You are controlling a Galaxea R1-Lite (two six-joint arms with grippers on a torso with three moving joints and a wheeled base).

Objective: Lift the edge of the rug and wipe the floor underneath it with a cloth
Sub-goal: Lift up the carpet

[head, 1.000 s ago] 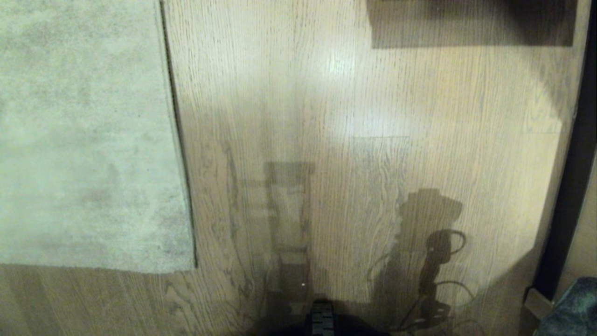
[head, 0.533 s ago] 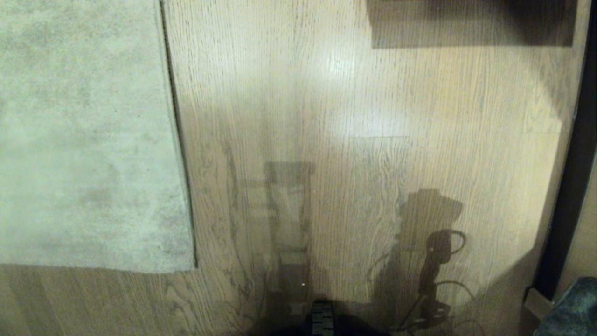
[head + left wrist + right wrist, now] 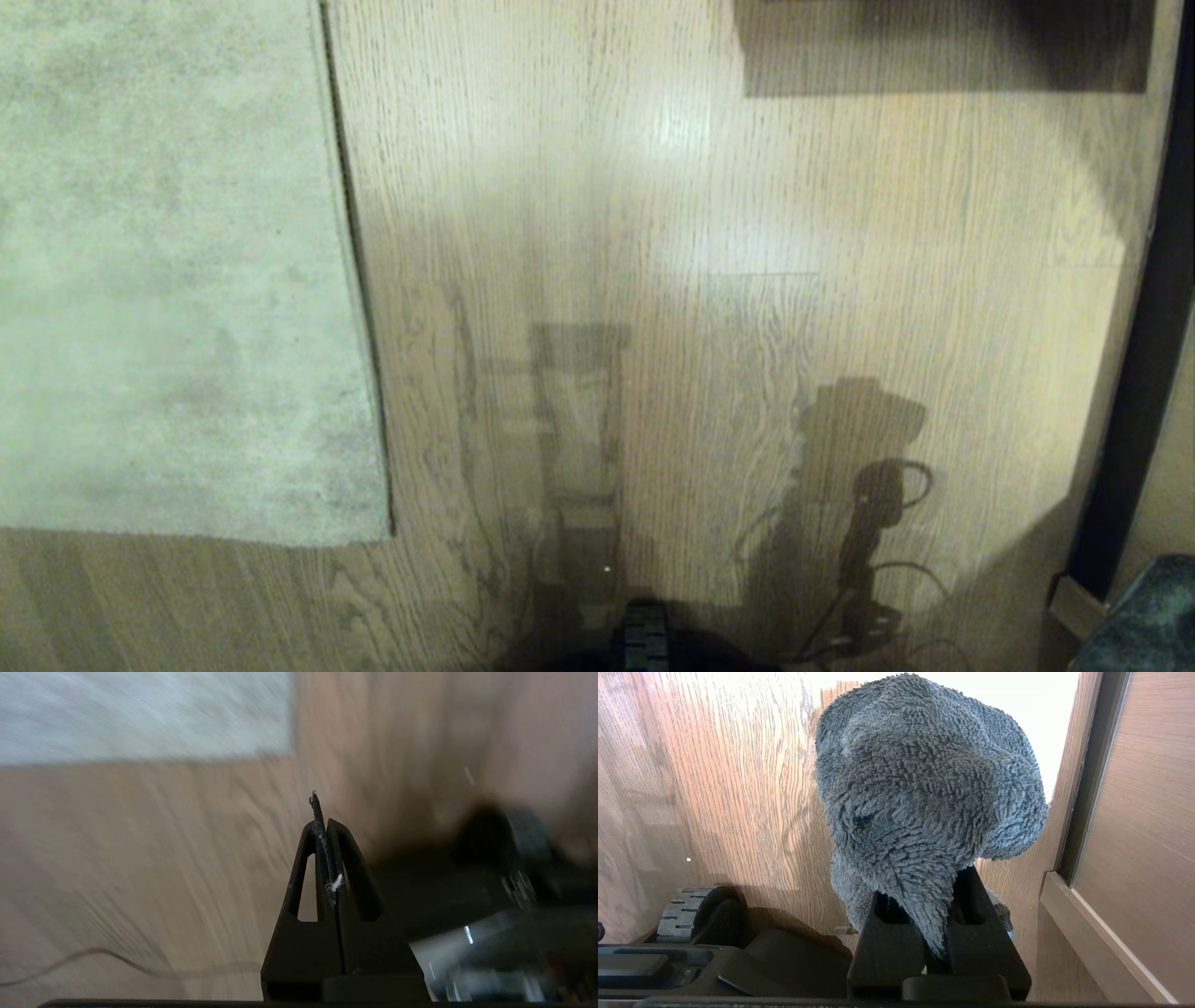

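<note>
Nothing in the head view has shifted since the earlier frames: rug, floor and shadows sit as before. No brand, label or writing is legible anywhere.

The rug edge (image 3: 359, 280) lies flat on the floor (image 3: 709, 233), its corner (image 3: 387, 537) toward the near left of the floor. The left tool (image 3: 322, 812) hangs above bare planks near that corner, its fingers pressed together with only lint between them; its view is smeared. The right tool (image 3: 936, 933) is clamped on the cloth (image 3: 924, 793), a dark grey fluffy rag bunched above its fingers, close to a dark door frame (image 3: 1087, 779) and skirting at the floor's right edge. A base wheel (image 3: 679, 910) sits beside it. A thin cable (image 3: 117, 961) crosses the planks below the left tool.
</note>
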